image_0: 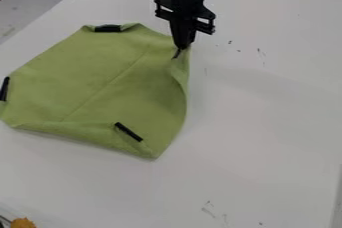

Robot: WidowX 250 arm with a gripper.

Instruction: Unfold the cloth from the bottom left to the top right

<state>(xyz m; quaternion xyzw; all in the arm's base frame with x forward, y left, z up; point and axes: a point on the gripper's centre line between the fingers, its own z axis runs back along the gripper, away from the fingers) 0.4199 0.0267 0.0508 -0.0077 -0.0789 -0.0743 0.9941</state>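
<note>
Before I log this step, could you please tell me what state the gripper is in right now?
Gripper: closed, pinching the green cloth at its upper-right corner in the camera view.

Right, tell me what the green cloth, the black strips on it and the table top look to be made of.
The green cloth looks like matt fabric, probably woven, as it bends into loose folds. The black strips could be tape or sewn-on fabric; they are flat and straight-edged. The table top seems smooth white laminate or painted board, going by its even, lightly marked surface.
</note>
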